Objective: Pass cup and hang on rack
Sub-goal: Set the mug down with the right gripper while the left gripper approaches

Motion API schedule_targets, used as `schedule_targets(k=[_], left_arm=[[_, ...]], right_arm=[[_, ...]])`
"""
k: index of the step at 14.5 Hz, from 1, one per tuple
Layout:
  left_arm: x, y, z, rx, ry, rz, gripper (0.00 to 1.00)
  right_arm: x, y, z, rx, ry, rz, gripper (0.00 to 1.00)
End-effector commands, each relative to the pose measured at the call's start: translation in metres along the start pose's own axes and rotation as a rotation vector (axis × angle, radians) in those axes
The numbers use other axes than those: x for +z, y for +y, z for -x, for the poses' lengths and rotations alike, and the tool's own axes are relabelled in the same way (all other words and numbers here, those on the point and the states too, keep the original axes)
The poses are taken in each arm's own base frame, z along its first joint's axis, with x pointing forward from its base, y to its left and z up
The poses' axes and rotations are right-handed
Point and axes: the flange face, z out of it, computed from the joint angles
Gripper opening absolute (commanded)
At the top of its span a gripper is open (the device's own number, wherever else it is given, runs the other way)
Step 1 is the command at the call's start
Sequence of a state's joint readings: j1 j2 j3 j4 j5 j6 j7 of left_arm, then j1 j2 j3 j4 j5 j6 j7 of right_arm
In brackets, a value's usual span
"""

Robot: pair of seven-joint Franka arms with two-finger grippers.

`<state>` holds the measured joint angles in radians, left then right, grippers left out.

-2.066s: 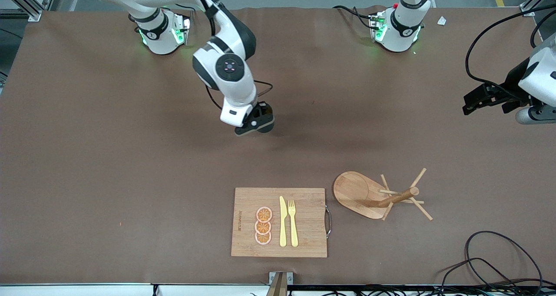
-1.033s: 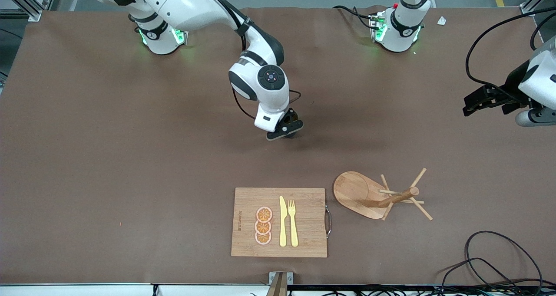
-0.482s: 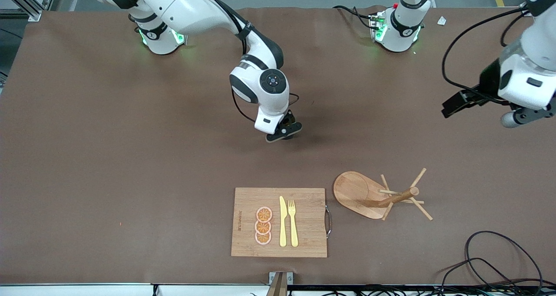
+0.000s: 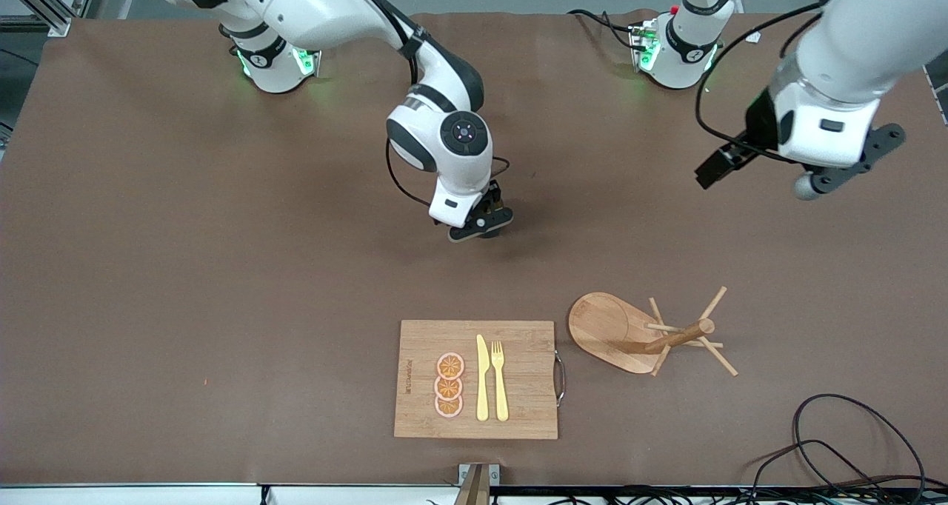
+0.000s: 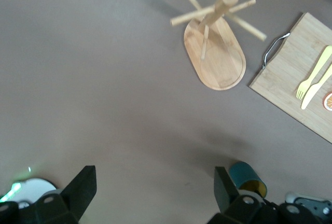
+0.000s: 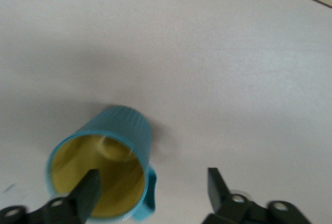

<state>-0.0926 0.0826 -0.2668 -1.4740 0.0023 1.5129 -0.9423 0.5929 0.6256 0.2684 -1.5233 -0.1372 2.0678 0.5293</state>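
Front view: the right gripper (image 4: 483, 228) hangs low over the middle of the brown table (image 4: 222, 268), its arm reaching down from the eleven o'clock corner. The cup itself is hidden under it here. At six o'clock from that gripper lies a rectangular wooden cutting board with a metal handle (image 4: 527, 386), carrying a yellow plastic knife (image 4: 482, 378), a yellow plastic fork (image 4: 500, 379) and three orange slices (image 4: 449, 385). Just beside the board, at five o'clock from the right gripper, stands the light wooden mug rack with an oval base, a central post and thin pegs (image 4: 611, 331); every peg is bare. The left gripper (image 4: 717, 169) is up in the air over bare table, at one o'clock from the rack. Black cables (image 4: 852, 446) loop at the table's five o'clock corner.

Left wrist view: the left gripper (image 5: 154, 183) has its jaws spread wide with nothing between them. The rack (image 5: 218, 58) and the board (image 5: 290, 79) show below, and the small ribbed teal mug with a yellow inside (image 5: 248, 177) sits on the table right by the right gripper.

Right wrist view: the right gripper (image 6: 150, 182) has its jaws spread wide, pinching nothing. The mug (image 6: 111, 156) rests on the table beneath, mouth up; one finger (image 6: 88, 190) crosses its rim, the other stands clear.
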Motion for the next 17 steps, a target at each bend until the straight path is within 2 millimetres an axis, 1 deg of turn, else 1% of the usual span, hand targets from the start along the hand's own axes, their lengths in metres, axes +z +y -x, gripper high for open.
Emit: schedule_targets(k=[1, 2, 3, 5, 6, 7, 8, 9, 10, 11, 12, 13, 14, 15, 16, 17], left_arm=[[-0.005, 0.02, 0.041, -0.061, 0.038, -0.04, 1.0], [-0.004, 0.032, 0.06, -0.073, 0.048, -0.044, 1.0], [-0.003, 0.042, 0.077, -0.09, 0.068, -0.052, 1.0], [0.006, 0.064, 0.111, -0.1, 0.098, -0.07, 1.0], [0.014, 0.076, 0.128, -0.101, 0.118, -0.086, 1.0], [0.023, 0.087, 0.144, -0.112, 0.145, -0.102, 1.0], [0.033, 0.1, 0.165, -0.117, 0.17, -0.115, 0.99], [0.046, 0.114, 0.19, -0.111, 0.202, -0.13, 0.99], [0.06, 0.127, 0.208, -0.113, 0.239, -0.145, 0.98], [0.075, 0.141, 0.223, -0.134, 0.269, -0.152, 0.97], [0.09, 0.155, 0.236, -0.17, 0.287, -0.152, 0.97], [0.111, 0.169, 0.244, -0.196, 0.311, -0.163, 0.97], [0.135, 0.182, 0.268, -0.21, 0.362, -0.172, 0.97], [0.156, 0.191, 0.287, -0.217, 0.418, -0.175, 0.94], [0.179, 0.199, 0.304, -0.207, 0.463, -0.182, 0.91], [0.2, 0.206, 0.323, -0.193, 0.503, -0.183, 0.91]], right_arm=[[-0.054, 0.038, 0.007, 0.005, -0.051, -0.04, 1.0], [-0.074, 0.072, 0.004, 0.032, -0.07, -0.037, 1.0], [-0.089, 0.106, 0.002, 0.085, -0.097, -0.03, 1.0], [-0.115, 0.19, 0.0, 0.197, -0.157, -0.007, 1.0], [-0.125, 0.231, 0.0, 0.259, -0.165, -0.006, 1.0], [-0.138, 0.272, 0.005, 0.31, -0.162, 0.0, 1.0], [-0.151, 0.299, 0.009, 0.317, -0.149, -0.002, 1.0], [-0.161, 0.322, 0.014, 0.31, -0.137, -0.004, 1.0], [-0.164, 0.358, 0.023, 0.333, -0.141, -0.008, 1.0], [-0.165, 0.387, 0.031, 0.334, -0.144, -0.015, 1.0], [-0.17, 0.407, 0.039, 0.305, -0.139, -0.019, 1.0], [-0.173, 0.428, 0.047, 0.292, -0.141, -0.015, 1.0], [-0.18, 0.456, 0.057, 0.315, -0.135, -0.007, 1.0], [-0.188, 0.471, 0.065, 0.316, -0.129, 0.004, 1.0], [-0.196, 0.493, 0.075, 0.358, -0.12, 0.013, 1.0], [-0.203, 0.507, 0.083, 0.385, -0.111, 0.016, 1.0]])
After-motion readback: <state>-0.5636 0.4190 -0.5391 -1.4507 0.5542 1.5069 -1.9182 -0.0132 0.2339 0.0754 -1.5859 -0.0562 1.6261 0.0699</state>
